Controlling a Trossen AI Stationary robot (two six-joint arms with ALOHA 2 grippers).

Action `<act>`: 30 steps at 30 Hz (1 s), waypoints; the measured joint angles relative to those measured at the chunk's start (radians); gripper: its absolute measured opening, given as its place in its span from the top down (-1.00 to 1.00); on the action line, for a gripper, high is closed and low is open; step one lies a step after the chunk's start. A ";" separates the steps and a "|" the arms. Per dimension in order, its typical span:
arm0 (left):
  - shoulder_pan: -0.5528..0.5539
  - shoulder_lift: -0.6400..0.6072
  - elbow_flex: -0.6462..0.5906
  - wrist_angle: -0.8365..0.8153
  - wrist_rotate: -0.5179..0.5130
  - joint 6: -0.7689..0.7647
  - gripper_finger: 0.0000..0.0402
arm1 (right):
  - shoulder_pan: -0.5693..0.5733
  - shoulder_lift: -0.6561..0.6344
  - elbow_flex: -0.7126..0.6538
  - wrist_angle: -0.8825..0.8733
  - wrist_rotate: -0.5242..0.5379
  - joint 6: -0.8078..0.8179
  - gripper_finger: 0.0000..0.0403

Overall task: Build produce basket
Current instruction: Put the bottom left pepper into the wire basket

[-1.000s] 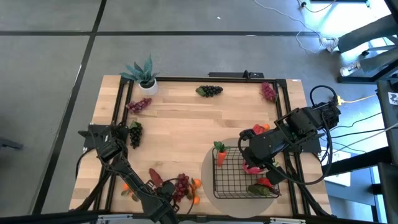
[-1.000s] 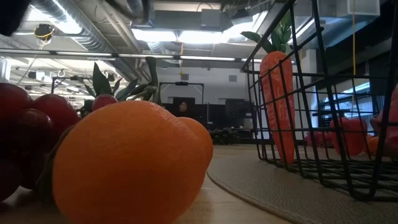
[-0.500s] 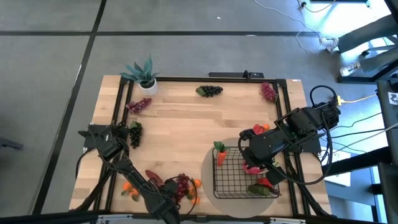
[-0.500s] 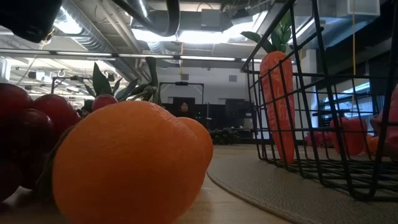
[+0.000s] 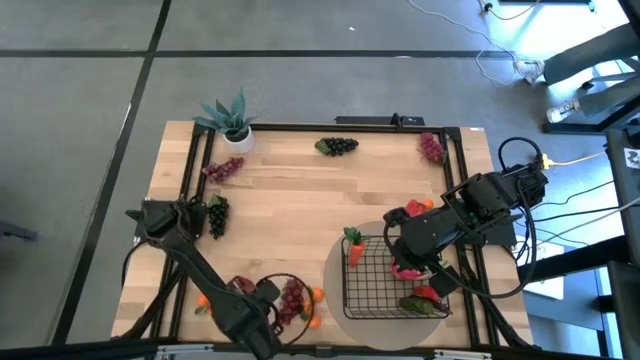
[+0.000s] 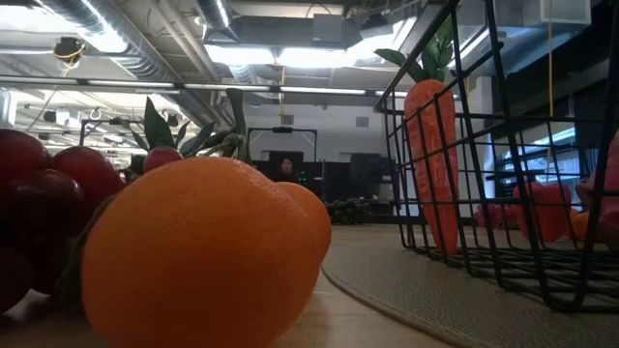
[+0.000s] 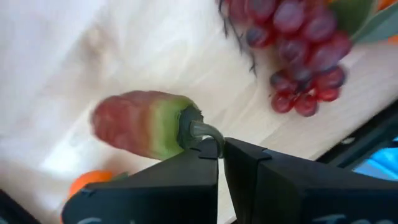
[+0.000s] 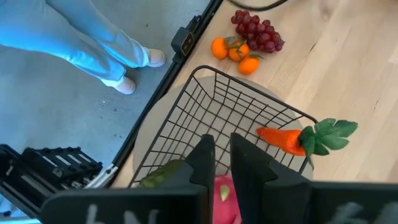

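I have the left claw [image 7: 221, 149] pinching the stem of a red-green pepper [image 7: 140, 124] lifted off the desk [image 5: 290, 200] beside the red grapes [image 7: 292, 43], well apart from the basket [image 5: 385, 280]. It looks light, stiff and slick; the stem seems the surest hold. The basket holds a carrot [image 5: 354, 248] and more produce. The right claw [image 8: 222, 163], nearly pressed together, hangs over the basket.

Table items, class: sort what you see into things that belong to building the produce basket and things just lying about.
Job: basket; carrot; red pepper, its stem pinched by the left gripper; red grapes; oranges.

Lying about: potted plant; round mat.
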 joint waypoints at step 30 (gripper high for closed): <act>0.263 -0.428 0.001 0.356 -0.015 0.857 1.00 | 0.049 -0.088 0.000 -0.020 0.225 0.067 0.81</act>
